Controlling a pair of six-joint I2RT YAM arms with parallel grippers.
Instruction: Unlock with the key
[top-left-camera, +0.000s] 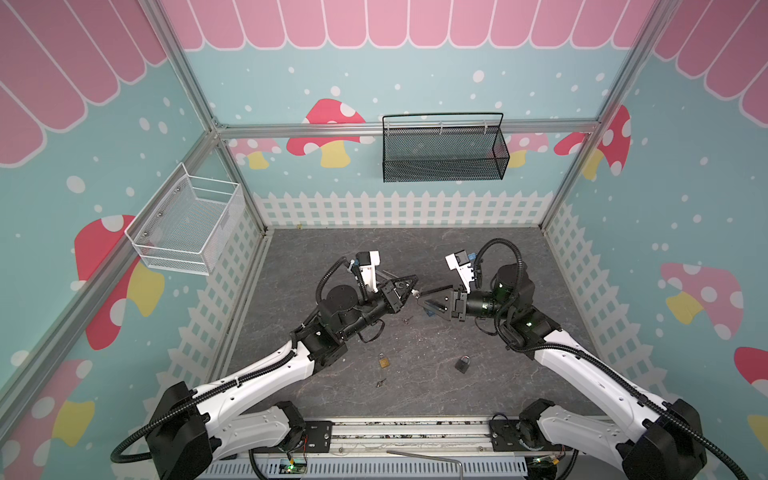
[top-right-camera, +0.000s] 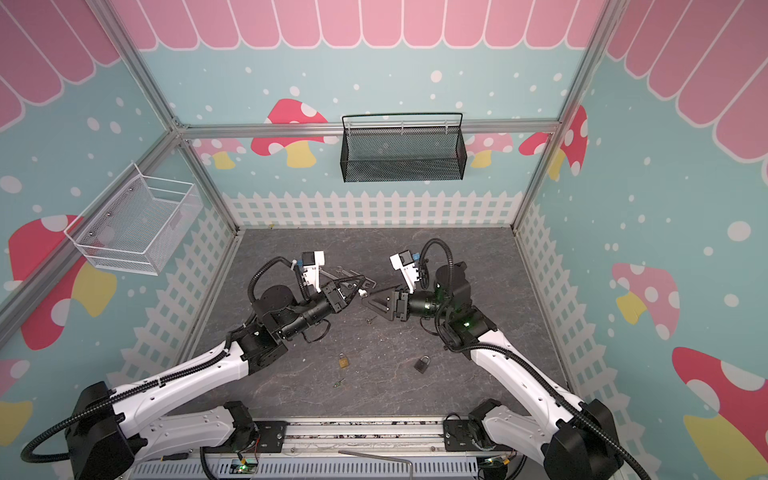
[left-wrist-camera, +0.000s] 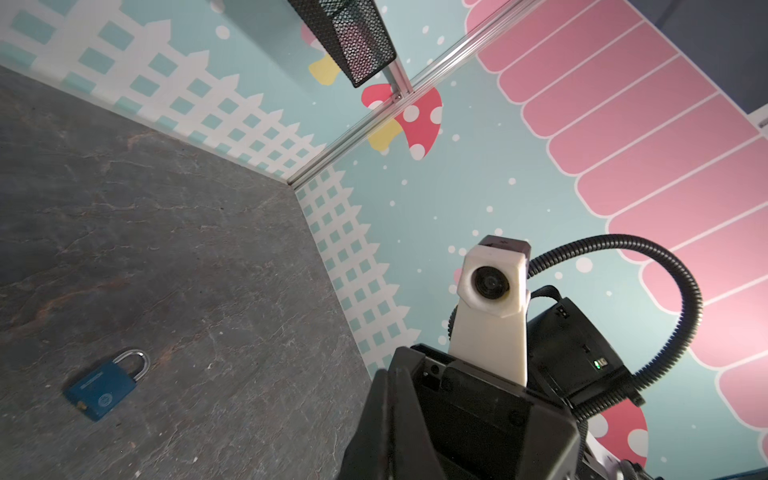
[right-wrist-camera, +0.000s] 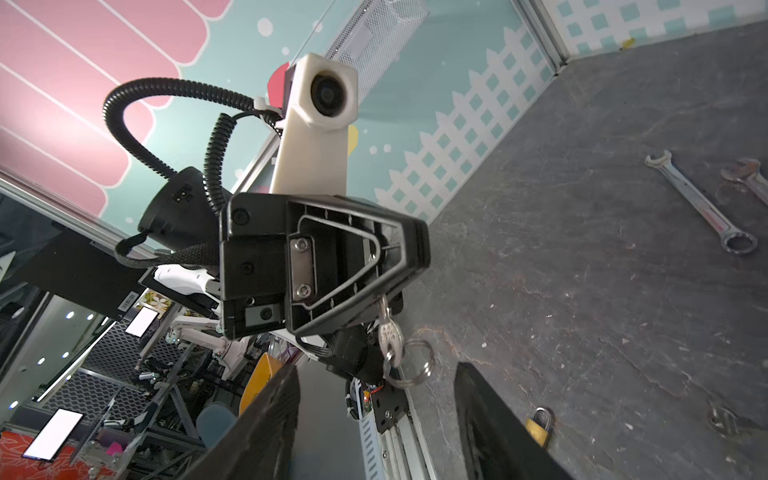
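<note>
Over the middle of the grey slate-patterned table (top-left-camera: 311, 249), both top views: the black left gripper (top-left-camera: 410, 291) (top-right-camera: 360, 292) and the black right gripper (top-left-camera: 423, 300) (top-right-camera: 368, 300) face each other with their tips nearly meeting, both raised off the surface.
Left gripper: pressed together on a small silver key (top-left-camera: 414, 293) that pokes out of its tip.
Right gripper: jaws spread with nothing between them, just beside the silver key.
Front half of the table: a brass padlock (top-left-camera: 383, 361) and a dark grey padlock (top-left-camera: 462, 364) lie well apart. A loose small key (top-left-camera: 380, 383) lies near the brass padlock, and a second loose key (top-left-camera: 407, 319) lies under the two grippers.
Left wrist view, lock: a blue padlock (left-wrist-camera: 106, 384) with a steel shackle lies flat on the table. Its shackle looks seated, and a brass keyhole shows on its end.
Left wrist view, opposite arm: the right gripper's black body and white camera mount (left-wrist-camera: 492, 299) fill the foreground. I cannot tell the left gripper's own jaws here.
Right wrist view, own fingers (right-wrist-camera: 266, 424): two black blades standing wide apart.
Right wrist view, key: the left gripper pinches the silver key (right-wrist-camera: 390, 334) by its blade. The bow and split ring (right-wrist-camera: 411, 361) dangle clear of the table.
Right wrist view, table: the brass padlock (right-wrist-camera: 538, 428) lies close by. Two steel spanners (right-wrist-camera: 702, 203) lie farther off.
</note>
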